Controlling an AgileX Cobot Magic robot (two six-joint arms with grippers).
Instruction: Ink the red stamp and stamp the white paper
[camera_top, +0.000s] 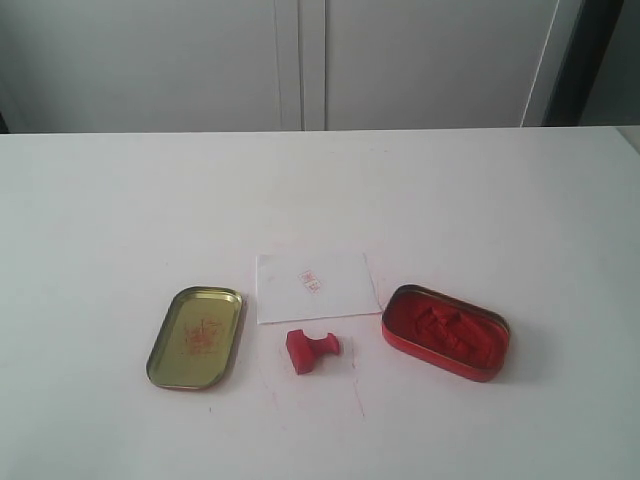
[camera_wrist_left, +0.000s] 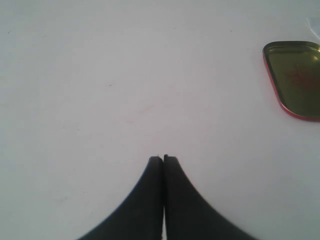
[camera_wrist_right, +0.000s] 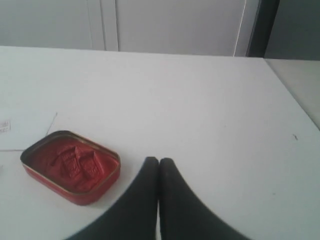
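The red stamp (camera_top: 311, 350) lies on its side on the table, just in front of the white paper (camera_top: 314, 286), which carries a faint red print (camera_top: 309, 280). The open red tin of ink paste (camera_top: 446, 331) sits to the right of the stamp; the right wrist view shows that tin (camera_wrist_right: 70, 166) too, beside my right gripper (camera_wrist_right: 159, 160), which is shut and empty. My left gripper (camera_wrist_left: 163, 158) is shut on nothing over bare tabletop, away from the stamp. Neither gripper appears in the exterior view.
A shallow gold tin lid (camera_top: 196, 336) lies to the left of the stamp, and its edge shows in the left wrist view (camera_wrist_left: 296, 77). The table's right edge (camera_wrist_right: 290, 92) runs near the right arm. Grey cabinet doors (camera_top: 300, 60) stand behind the table.
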